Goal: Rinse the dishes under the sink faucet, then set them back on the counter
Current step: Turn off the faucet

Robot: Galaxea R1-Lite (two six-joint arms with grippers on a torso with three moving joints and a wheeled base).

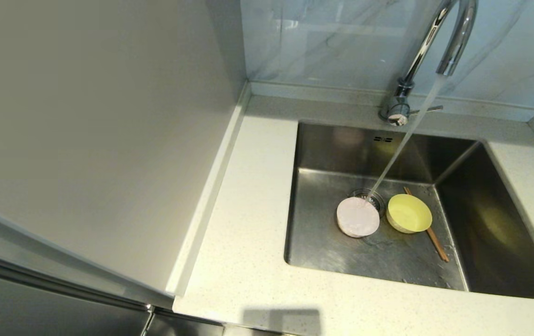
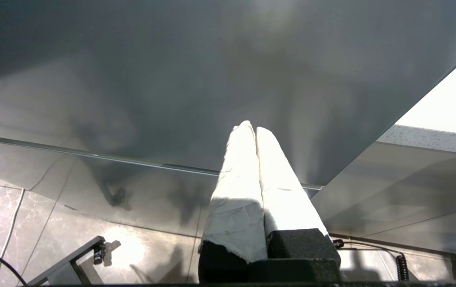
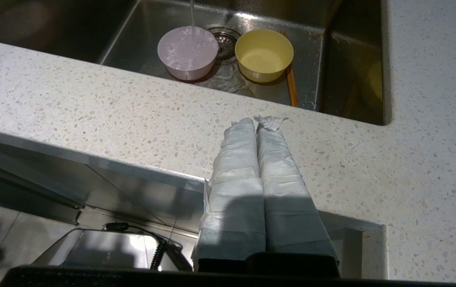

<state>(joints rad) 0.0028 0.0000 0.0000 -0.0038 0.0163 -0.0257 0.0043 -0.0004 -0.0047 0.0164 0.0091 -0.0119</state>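
so far neither arm has begun; the right gripper (image 3: 256, 121) hangs closed and empty above the counter (image 3: 92, 103) edge, and the left gripper (image 2: 250, 128) is parked low by a dark cabinet front, fingers pressed together; beyond the right gripper, across the counter, the pink bowl (image 3: 188, 52), yellow bowl (image 3: 264, 54) and chopsticks (image 3: 291, 85) sit in the sink (image 3: 140, 32); the faucet (image 1: 435, 42) already runs into the pink bowl; rinsing the rest and returning everything to the counter appears still undone.
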